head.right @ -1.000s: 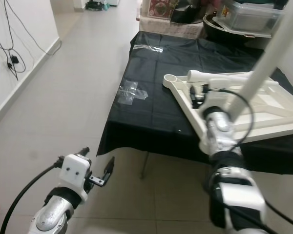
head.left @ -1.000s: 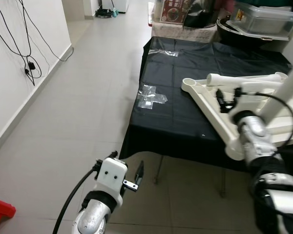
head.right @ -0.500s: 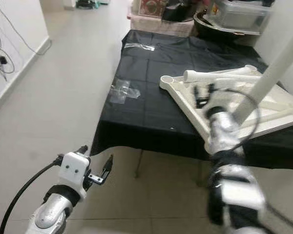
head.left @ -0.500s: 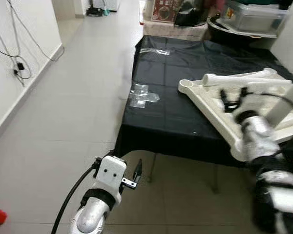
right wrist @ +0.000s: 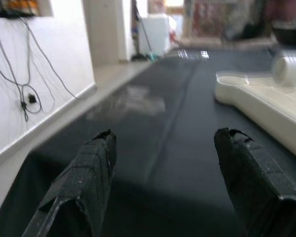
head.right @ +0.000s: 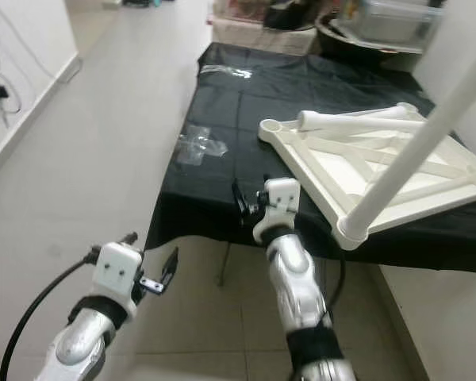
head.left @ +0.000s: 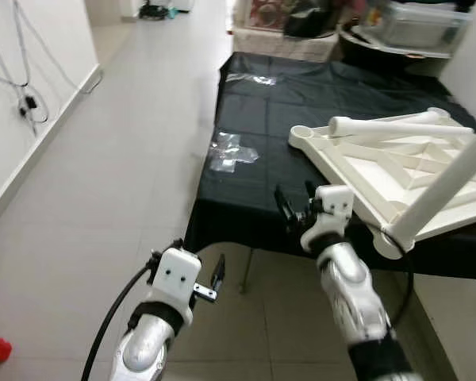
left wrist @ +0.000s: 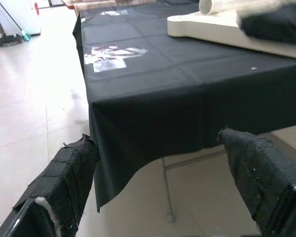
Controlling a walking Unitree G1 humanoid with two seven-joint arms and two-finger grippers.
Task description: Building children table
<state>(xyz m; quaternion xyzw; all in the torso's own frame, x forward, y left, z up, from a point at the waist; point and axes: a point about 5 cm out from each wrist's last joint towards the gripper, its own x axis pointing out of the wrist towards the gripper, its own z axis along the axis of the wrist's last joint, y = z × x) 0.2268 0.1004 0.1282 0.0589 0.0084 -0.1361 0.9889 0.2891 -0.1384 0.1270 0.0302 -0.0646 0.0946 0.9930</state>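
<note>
Your white children's table (head.left: 389, 171) lies upside down on the black-covered table (head.left: 262, 151), toward its right half, with 1 leg (head.left: 397, 125) lying across its top edge and another leg (head.left: 440, 190) standing up at the near corner. Your right gripper (head.left: 293, 208) hovers over the near edge of the black cloth, just left of that frame, jaws spread wide with nothing between them. Your left gripper (head.left: 218, 274) is held a little above table height over the tiled floor (head.left: 103, 175), in front of the cloth's overhang, fingers (left wrist: 64, 182) wide apart and empty. Clear tape (head.left: 232, 151) sits on the cloth.
</note>
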